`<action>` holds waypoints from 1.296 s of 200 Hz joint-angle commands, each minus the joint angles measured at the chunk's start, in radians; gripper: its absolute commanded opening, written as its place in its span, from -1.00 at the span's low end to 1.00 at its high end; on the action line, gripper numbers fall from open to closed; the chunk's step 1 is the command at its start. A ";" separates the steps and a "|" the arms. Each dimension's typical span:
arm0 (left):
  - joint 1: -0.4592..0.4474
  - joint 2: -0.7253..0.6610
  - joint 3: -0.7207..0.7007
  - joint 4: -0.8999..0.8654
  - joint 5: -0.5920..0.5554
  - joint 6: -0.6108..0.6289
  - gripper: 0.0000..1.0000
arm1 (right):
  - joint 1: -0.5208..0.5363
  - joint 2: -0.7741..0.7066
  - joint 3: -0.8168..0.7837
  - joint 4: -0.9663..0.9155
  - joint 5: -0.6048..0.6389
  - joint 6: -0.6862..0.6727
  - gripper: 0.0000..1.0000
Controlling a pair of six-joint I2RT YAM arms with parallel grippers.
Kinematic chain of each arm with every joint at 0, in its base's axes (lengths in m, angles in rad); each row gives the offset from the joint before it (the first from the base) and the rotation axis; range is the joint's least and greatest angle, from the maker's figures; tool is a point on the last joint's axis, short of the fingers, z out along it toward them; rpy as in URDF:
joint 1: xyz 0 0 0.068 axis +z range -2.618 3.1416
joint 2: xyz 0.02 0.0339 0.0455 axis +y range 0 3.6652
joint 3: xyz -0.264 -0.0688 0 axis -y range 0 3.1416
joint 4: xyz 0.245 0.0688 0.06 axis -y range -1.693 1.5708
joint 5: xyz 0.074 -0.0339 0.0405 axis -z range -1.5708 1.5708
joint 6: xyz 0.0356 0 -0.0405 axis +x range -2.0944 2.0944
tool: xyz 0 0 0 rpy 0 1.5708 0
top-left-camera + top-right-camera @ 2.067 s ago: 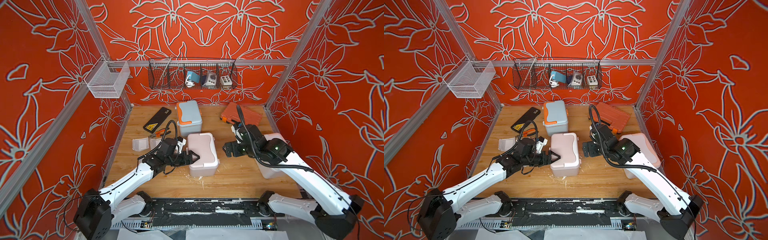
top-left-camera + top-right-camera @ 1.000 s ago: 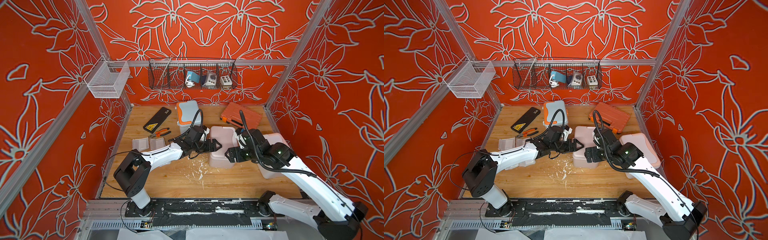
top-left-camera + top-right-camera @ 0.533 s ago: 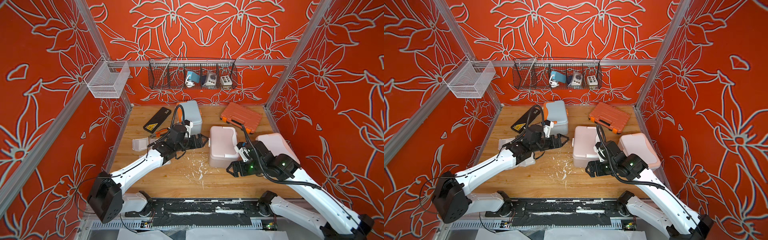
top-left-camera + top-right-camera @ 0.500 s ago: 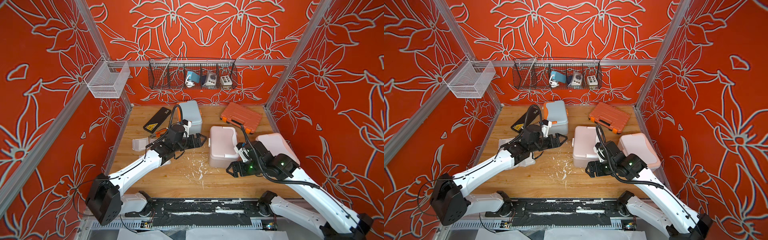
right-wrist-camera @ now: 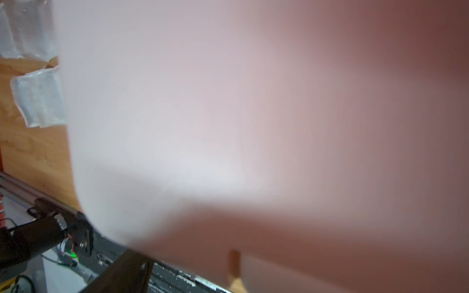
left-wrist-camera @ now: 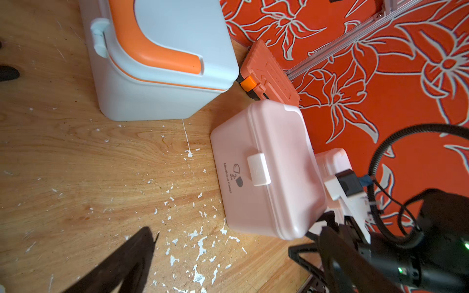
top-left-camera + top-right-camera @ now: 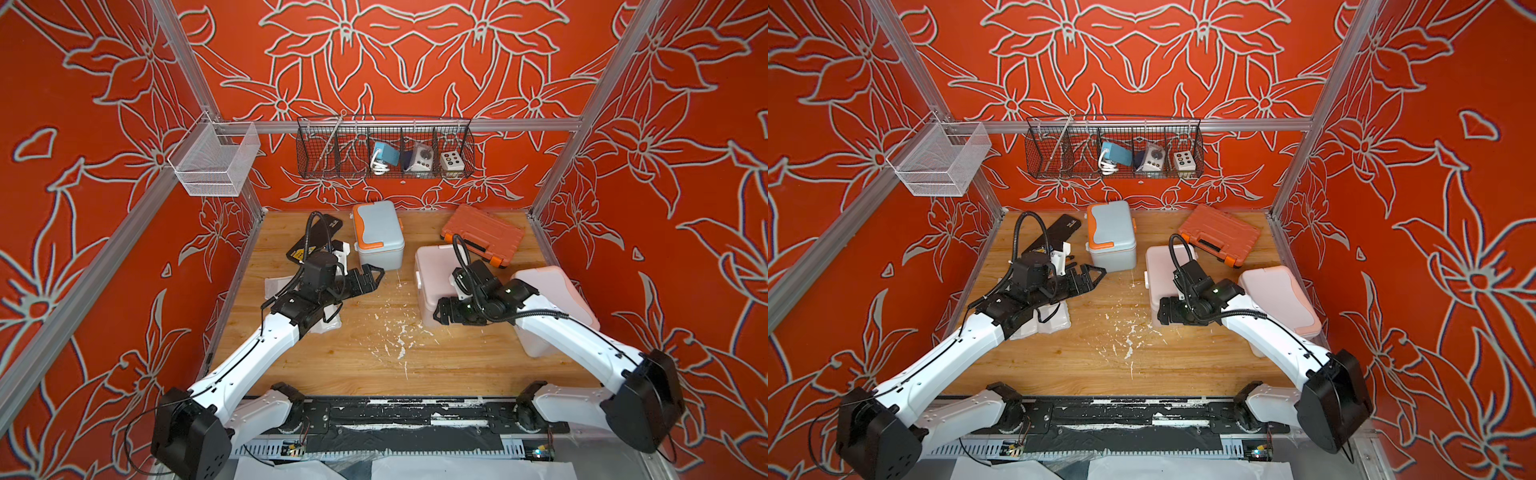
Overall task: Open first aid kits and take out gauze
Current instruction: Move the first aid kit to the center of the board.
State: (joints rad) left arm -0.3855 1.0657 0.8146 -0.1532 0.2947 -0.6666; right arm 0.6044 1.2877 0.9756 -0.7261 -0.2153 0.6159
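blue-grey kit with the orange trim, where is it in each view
In a top view: blue-grey kit at the back of the table, left of centre.
In a top view: same spot.
Left wrist: close up, cut off by the picture's edge.
Right wrist: not in it.
Shared landmark: orange tool case, near it in all three.

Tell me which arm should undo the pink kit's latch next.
Left, probably: the left end effector is open, facing the latch on the pink kit; the right end effector is at its near wall.

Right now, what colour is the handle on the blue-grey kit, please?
The handle is orange, clearest in the left wrist view.
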 commanded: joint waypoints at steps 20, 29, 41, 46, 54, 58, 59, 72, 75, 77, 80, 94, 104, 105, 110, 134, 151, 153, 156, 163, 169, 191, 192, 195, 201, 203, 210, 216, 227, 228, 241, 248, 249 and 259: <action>0.029 -0.036 -0.032 -0.014 0.032 0.019 0.95 | -0.041 0.111 0.117 0.083 0.081 -0.062 0.76; 0.032 -0.038 -0.034 -0.013 0.035 0.019 0.96 | -0.046 0.143 0.137 0.089 0.081 -0.065 0.76; 0.037 -0.039 -0.034 -0.014 0.039 0.020 0.95 | -0.054 0.183 0.167 0.095 0.072 -0.066 0.75; 0.038 -0.041 -0.034 -0.015 0.039 0.021 0.95 | -0.055 0.201 0.182 0.097 0.069 -0.067 0.75; 0.042 -0.042 -0.032 -0.018 0.039 0.024 0.95 | -0.057 0.226 0.202 0.101 0.068 -0.069 0.74; 0.043 -0.044 -0.032 -0.020 0.038 0.024 0.95 | -0.058 0.238 0.211 0.104 0.070 -0.068 0.74; 0.043 -0.044 -0.032 -0.021 0.038 0.024 0.95 | -0.060 0.242 0.214 0.104 0.070 -0.068 0.74; 0.047 -0.050 -0.032 -0.027 0.037 0.025 0.95 | -0.067 0.279 0.244 0.113 0.081 -0.070 0.74; 0.048 -0.052 -0.032 -0.026 0.036 0.025 0.95 | -0.071 0.288 0.251 0.114 0.083 -0.072 0.74; 0.048 -0.053 -0.032 -0.027 0.035 0.025 0.95 | -0.071 0.295 0.256 0.115 0.083 -0.075 0.74; 0.049 -0.055 -0.032 -0.028 0.036 0.025 0.95 | -0.075 0.305 0.265 0.117 0.084 -0.077 0.75; 0.052 -0.061 -0.034 -0.033 0.034 0.025 0.95 | -0.088 0.356 0.310 0.110 0.091 -0.094 0.74; 0.053 -0.065 -0.034 -0.037 0.034 0.025 0.95 | -0.097 0.393 0.342 0.104 0.091 -0.110 0.74; 0.054 -0.065 -0.034 -0.037 0.034 0.025 0.95 | -0.098 0.397 0.344 0.104 0.093 -0.111 0.74; 0.054 -0.068 -0.034 -0.039 0.032 0.025 0.95 | -0.100 0.415 0.360 0.105 0.099 -0.120 0.74; 0.057 -0.069 -0.034 -0.042 0.030 0.024 0.95 | -0.121 0.503 0.440 0.084 0.105 -0.149 0.74; 0.057 -0.069 -0.033 -0.040 0.030 0.021 0.95 | -0.133 0.558 0.494 0.087 0.084 -0.153 0.74; 0.057 -0.068 -0.032 -0.040 0.029 0.021 0.95 | -0.133 0.564 0.501 0.087 0.081 -0.153 0.74; 0.057 -0.067 -0.032 -0.041 0.030 0.021 0.95 | -0.135 0.573 0.513 0.086 0.077 -0.154 0.74; 0.057 -0.065 -0.029 -0.040 0.029 0.021 0.95 | -0.137 0.594 0.535 0.083 0.076 -0.154 0.74; 0.057 -0.063 -0.028 -0.042 0.028 0.021 0.95 | -0.138 0.612 0.559 0.078 0.077 -0.156 0.74; 0.059 -0.062 -0.022 -0.046 0.023 0.022 0.95 | -0.145 0.679 0.645 0.046 0.077 -0.166 0.74; 0.058 -0.062 -0.022 -0.047 0.024 0.022 0.95 | -0.146 0.681 0.650 0.045 0.077 -0.166 0.74; 0.058 -0.062 -0.022 -0.048 0.022 0.022 0.95 | -0.148 0.689 0.661 0.041 0.076 -0.168 0.74; 0.059 -0.062 -0.021 -0.049 0.019 0.022 0.95 | -0.152 0.701 0.677 0.039 0.071 -0.168 0.74; 0.059 -0.062 -0.021 -0.049 0.018 0.022 0.95 | -0.153 0.705 0.681 0.039 0.071 -0.168 0.74; 0.059 -0.062 -0.021 -0.049 0.018 0.022 0.95 | -0.155 0.716 0.705 0.035 0.062 -0.171 0.74; 0.059 -0.060 -0.022 -0.049 0.015 0.022 0.95 | -0.156 0.730 0.723 0.031 0.049 -0.173 0.74; 0.059 -0.057 -0.022 -0.049 0.008 0.022 0.95 | -0.157 0.748 0.758 0.020 0.029 -0.181 0.74; 0.059 -0.057 -0.022 -0.048 0.007 0.022 0.95 | -0.157 0.749 0.761 0.019 0.029 -0.182 0.74; 0.060 -0.049 -0.018 -0.043 0.001 0.024 0.95 | -0.157 0.756 0.782 0.006 0.021 -0.193 0.76; 0.062 -0.041 -0.012 -0.042 -0.003 0.028 0.95 | -0.157 0.747 0.782 0.003 0.022 -0.197 0.77; 0.062 -0.040 -0.011 -0.043 -0.003 0.029 0.95 | -0.158 0.745 0.782 0.002 0.022 -0.198 0.77; 0.066 -0.028 0.003 -0.047 -0.011 0.037 0.95 | -0.158 0.721 0.770 -0.002 0.015 -0.206 0.79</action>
State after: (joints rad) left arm -0.3325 1.0149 0.7818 -0.1967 0.3073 -0.6521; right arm 0.4530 2.0350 1.7218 -0.6998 -0.1818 0.4465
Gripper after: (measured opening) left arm 0.976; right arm 0.888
